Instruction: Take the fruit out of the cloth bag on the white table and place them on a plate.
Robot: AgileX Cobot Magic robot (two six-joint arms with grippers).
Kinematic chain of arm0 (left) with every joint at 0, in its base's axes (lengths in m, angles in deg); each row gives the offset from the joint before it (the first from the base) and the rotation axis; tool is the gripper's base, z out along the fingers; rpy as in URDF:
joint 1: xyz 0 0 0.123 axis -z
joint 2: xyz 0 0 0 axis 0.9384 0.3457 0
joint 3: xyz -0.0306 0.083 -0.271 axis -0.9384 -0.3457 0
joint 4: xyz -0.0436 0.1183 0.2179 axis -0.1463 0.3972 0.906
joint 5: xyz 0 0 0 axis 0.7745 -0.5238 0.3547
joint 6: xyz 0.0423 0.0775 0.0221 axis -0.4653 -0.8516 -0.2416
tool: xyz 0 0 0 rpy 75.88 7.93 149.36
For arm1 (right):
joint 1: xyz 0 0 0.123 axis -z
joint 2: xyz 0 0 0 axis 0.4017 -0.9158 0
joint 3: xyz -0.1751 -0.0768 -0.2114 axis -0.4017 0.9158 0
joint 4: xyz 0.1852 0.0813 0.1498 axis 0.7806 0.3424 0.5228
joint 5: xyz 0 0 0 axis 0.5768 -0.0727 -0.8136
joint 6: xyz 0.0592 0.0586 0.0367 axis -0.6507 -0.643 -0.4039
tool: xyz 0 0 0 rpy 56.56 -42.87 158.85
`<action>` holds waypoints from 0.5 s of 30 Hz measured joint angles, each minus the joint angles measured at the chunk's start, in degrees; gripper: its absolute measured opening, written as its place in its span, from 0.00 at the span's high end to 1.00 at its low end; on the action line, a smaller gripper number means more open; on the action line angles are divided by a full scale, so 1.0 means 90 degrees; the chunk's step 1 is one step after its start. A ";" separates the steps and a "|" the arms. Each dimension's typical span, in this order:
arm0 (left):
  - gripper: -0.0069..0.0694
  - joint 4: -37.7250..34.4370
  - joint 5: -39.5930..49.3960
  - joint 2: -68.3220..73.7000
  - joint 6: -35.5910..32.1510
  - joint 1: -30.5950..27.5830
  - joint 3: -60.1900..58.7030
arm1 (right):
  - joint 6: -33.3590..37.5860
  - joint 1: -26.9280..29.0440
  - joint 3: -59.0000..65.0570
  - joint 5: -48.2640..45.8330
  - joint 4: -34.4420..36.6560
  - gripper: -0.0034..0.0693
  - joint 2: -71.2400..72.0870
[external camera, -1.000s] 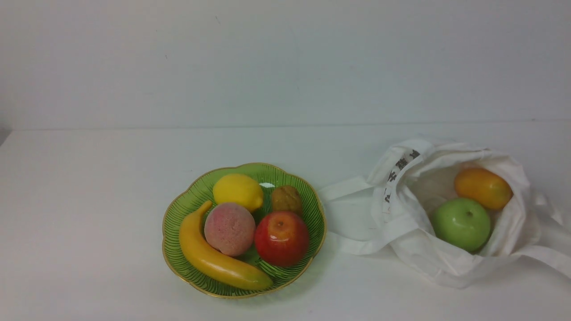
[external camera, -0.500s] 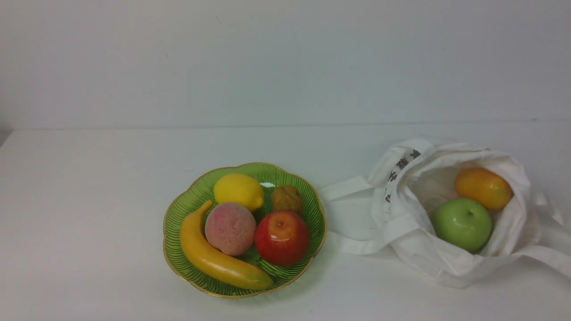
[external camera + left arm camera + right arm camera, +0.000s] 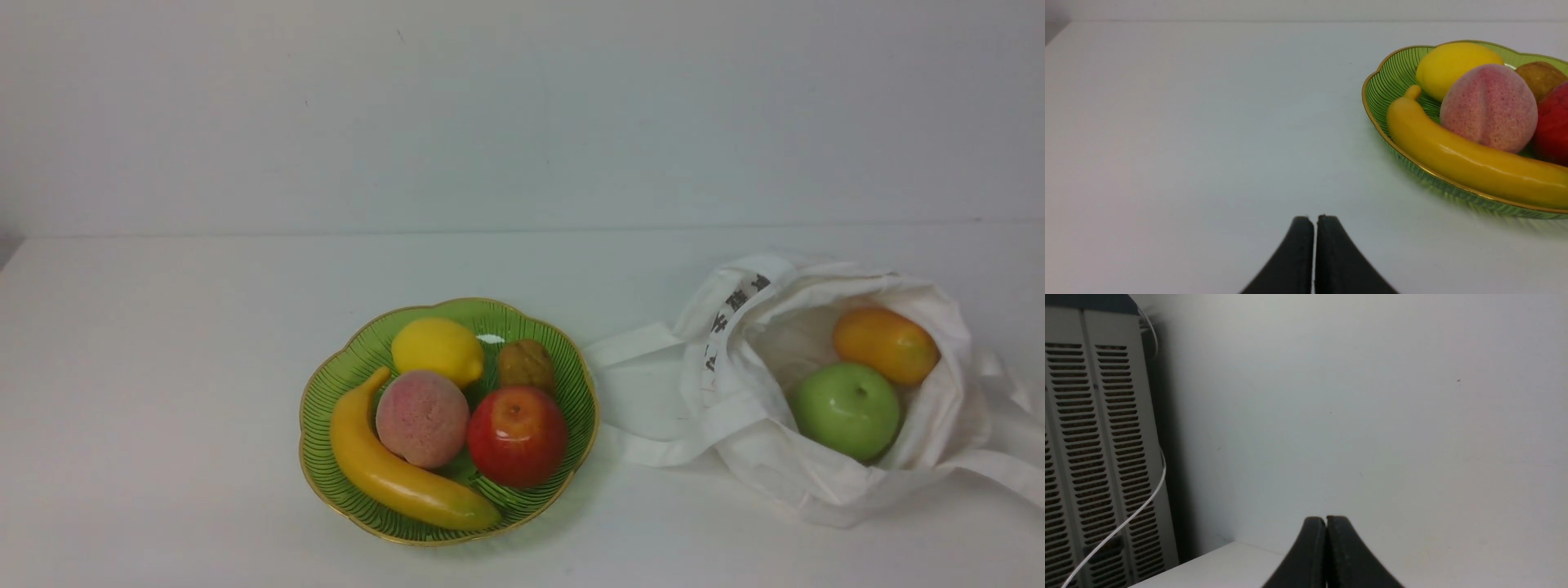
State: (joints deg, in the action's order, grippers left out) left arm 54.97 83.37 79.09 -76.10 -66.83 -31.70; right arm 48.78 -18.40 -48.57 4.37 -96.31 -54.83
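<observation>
White table [image 3: 180, 392], plain and smooth, with a pale wall [image 3: 522, 114] behind it. Both arms out of frame in the front view; left wrist camera faces the table and plate, right wrist camera faces the wall and a slatted grey unit [image 3: 1098, 437]. Left gripper [image 3: 1315, 220]: fingertips together, nothing held. Right gripper [image 3: 1325, 520]: likewise closed, nothing held, no contact seen.

Near: one green glass plate [image 3: 318, 457], gold-rimmed, holding five items. Nearest is one banana [image 3: 408, 492], curving around the near left side; then one red apple [image 3: 518, 437] at right and one peach [image 3: 422, 418] beside it; farther, one brown wrinkled item [image 3: 526, 365] and one lemon [image 3: 438, 351].

Right of plate: one white cloth bag [image 3: 759, 441], mouth open, two fruits inside: one green apple [image 3: 847, 411], nearer, and one orange mango-like fruit [image 3: 886, 345] just behind.
</observation>
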 joint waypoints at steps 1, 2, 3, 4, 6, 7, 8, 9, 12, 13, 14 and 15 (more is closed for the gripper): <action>0.92 0.0000 0.0000 0.0000 0.0000 0.0000 0.0000 | 0.0353 0.0000 0.0000 0.0000 0.0335 0.97 0.0000; 0.92 0.0000 0.0000 0.0000 0.0000 0.0000 0.0000 | 0.0760 0.0000 0.0000 0.0000 0.0710 0.97 0.0000; 0.92 0.0000 0.0000 0.0000 0.0000 0.0000 0.0000 | 0.1186 0.0000 0.0000 0.0000 0.1095 0.97 0.0000; 0.92 0.0000 0.0000 0.0000 0.0000 0.0000 0.0000 | 0.1598 0.0000 0.0000 0.0000 0.1460 0.97 0.0000; 0.92 0.0000 0.0000 0.0000 0.0000 0.0000 0.0000 | 0.2235 0.0000 0.0000 -0.0015 0.2009 0.97 0.0000; 0.92 0.0000 0.0000 0.0000 0.0000 0.0000 0.0000 | 0.2464 0.0000 0.0000 -0.0020 0.2236 0.97 0.0000; 0.92 0.0000 0.0000 0.0000 0.0000 0.0000 0.0000 | 0.2690 0.0000 0.0000 -0.0027 0.2374 0.97 0.0000; 0.92 0.0000 0.0000 0.0000 0.0000 0.0000 0.0000 | 0.2826 0.0000 0.0000 -0.0027 0.2465 0.97 0.0000; 0.92 0.0000 0.0000 0.0000 -0.0007 0.0000 0.0000 | 0.3035 0.0000 0.0000 -0.0077 0.2629 0.97 0.0000; 0.92 0.0000 0.0000 0.0000 -0.0007 0.0000 0.0000 | 0.3048 0.0000 0.0008 -0.0092 0.2629 0.97 0.0000; 0.92 0.0000 0.0000 0.0000 0.0000 0.0000 0.0000 | 0.3064 0.0007 0.0031 -0.0092 0.2629 0.97 0.0000; 0.92 0.0000 0.0000 0.0000 0.0000 0.0000 0.0000 | 0.3073 0.0018 0.0047 -0.0092 0.2629 0.97 0.0000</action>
State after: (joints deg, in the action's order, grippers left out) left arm 54.97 83.37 79.09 -76.10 -66.83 -31.70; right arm 76.43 -18.24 -48.15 3.54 -72.64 -54.83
